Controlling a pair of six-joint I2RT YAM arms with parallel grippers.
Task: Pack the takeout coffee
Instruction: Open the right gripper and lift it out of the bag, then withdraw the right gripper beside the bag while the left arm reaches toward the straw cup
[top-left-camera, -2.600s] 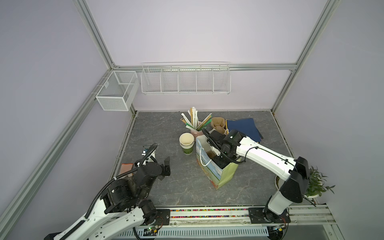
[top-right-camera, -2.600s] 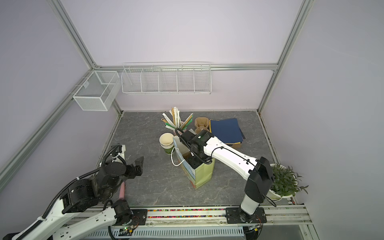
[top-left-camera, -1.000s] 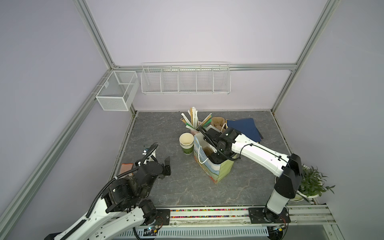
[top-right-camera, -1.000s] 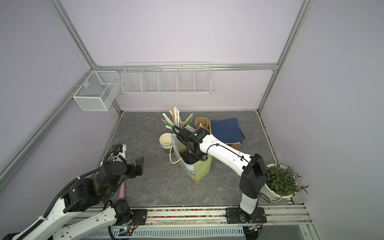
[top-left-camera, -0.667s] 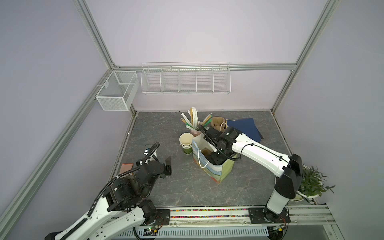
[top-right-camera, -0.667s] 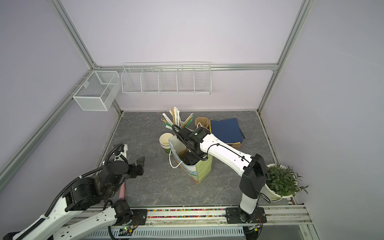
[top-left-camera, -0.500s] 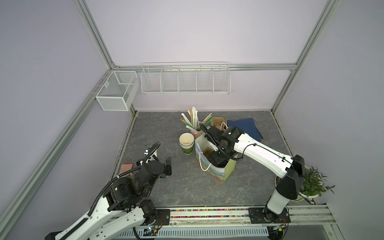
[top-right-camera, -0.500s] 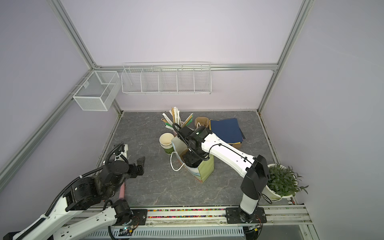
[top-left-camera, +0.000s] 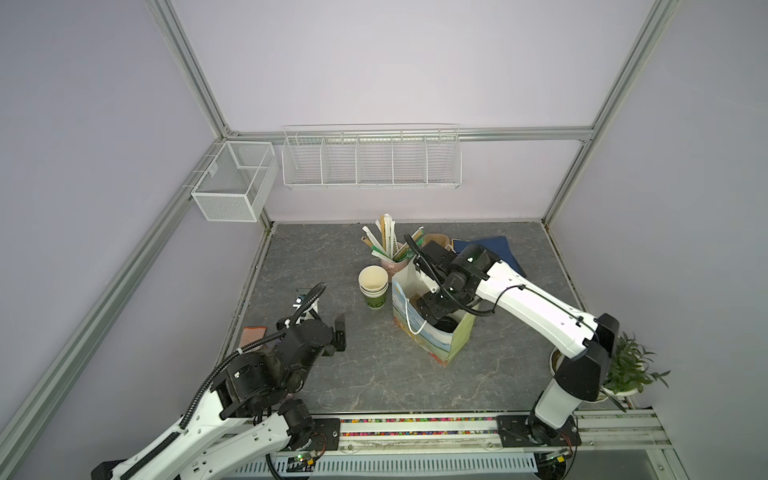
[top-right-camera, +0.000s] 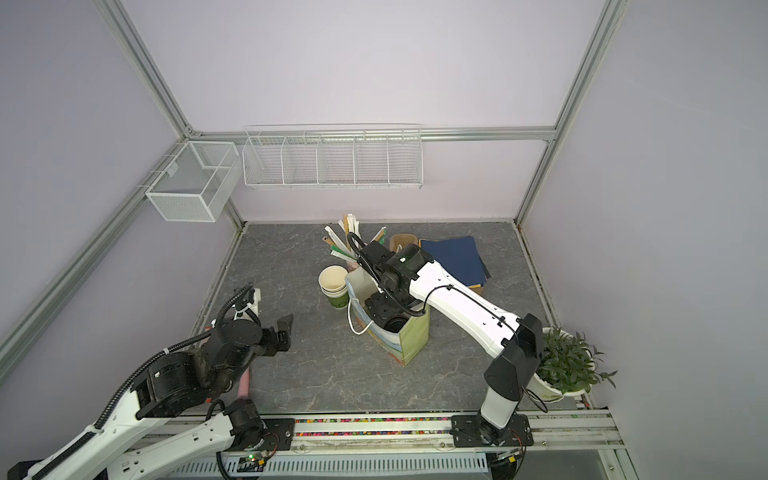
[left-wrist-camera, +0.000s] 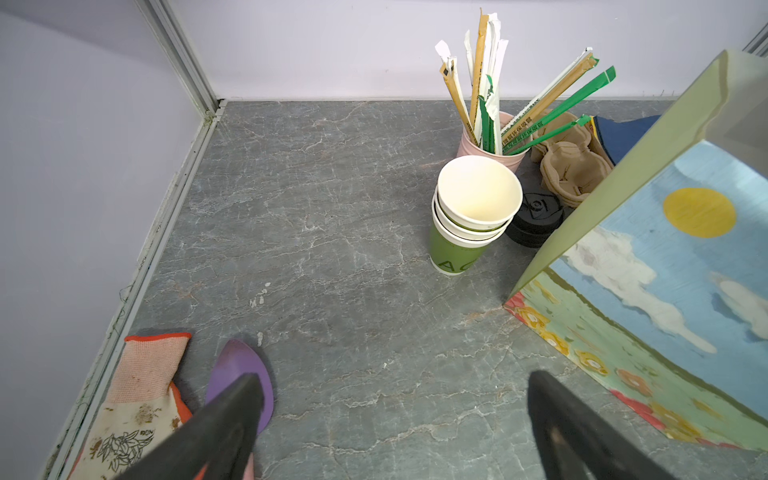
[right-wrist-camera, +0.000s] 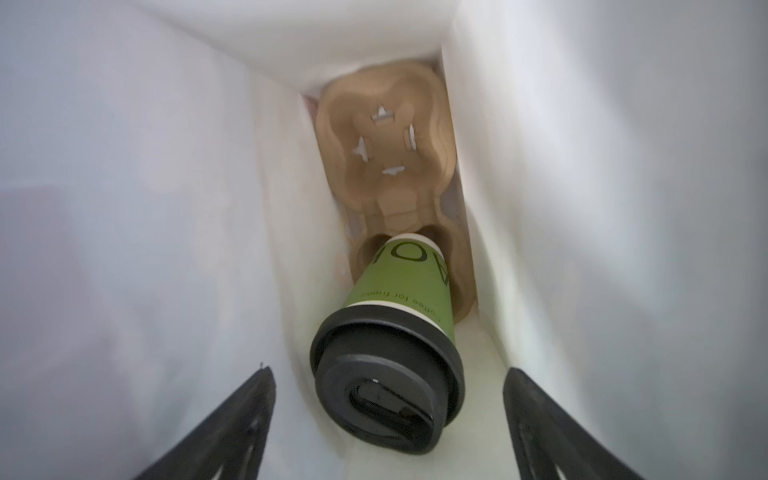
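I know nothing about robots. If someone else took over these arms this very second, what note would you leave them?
Left gripper: open, empty, hovering well apart from the paper bag.
Right gripper: open, down inside the bag, jaws either side of the takeout coffee, not touching it.
Coffee: lid on, base in a pocket of the cardboard carrier at the bag's bottom.
Done: the coffee is in the bag.
Left: first lift the right gripper straight out without snagging the bag.
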